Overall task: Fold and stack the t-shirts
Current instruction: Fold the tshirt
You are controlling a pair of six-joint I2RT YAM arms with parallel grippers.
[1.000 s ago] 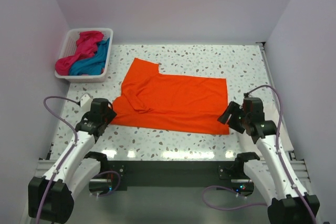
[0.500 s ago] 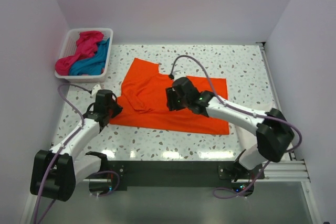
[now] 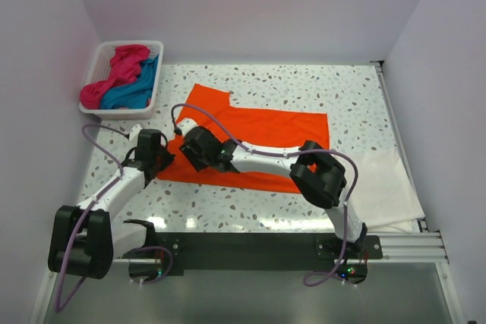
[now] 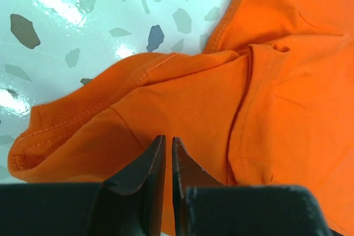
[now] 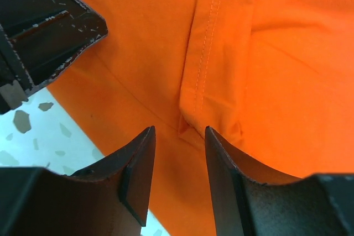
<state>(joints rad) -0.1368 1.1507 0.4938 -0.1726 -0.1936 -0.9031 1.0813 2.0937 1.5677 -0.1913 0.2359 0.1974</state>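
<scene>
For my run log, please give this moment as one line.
left fingers: shut on orange t-shirt edge | right fingers: open over sleeve hem | pink t-shirt, teal t-shirt: in basket

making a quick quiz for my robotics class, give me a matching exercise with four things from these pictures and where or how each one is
1 orange t-shirt
2 magenta t-shirt
3 left claw
4 right claw

a in the white basket
b jaws apart over a stitched hem
c spread on the speckled table
d jaws nearly together on orange cloth

Pairs: 1-c, 2-a, 3-d, 4-b
</scene>
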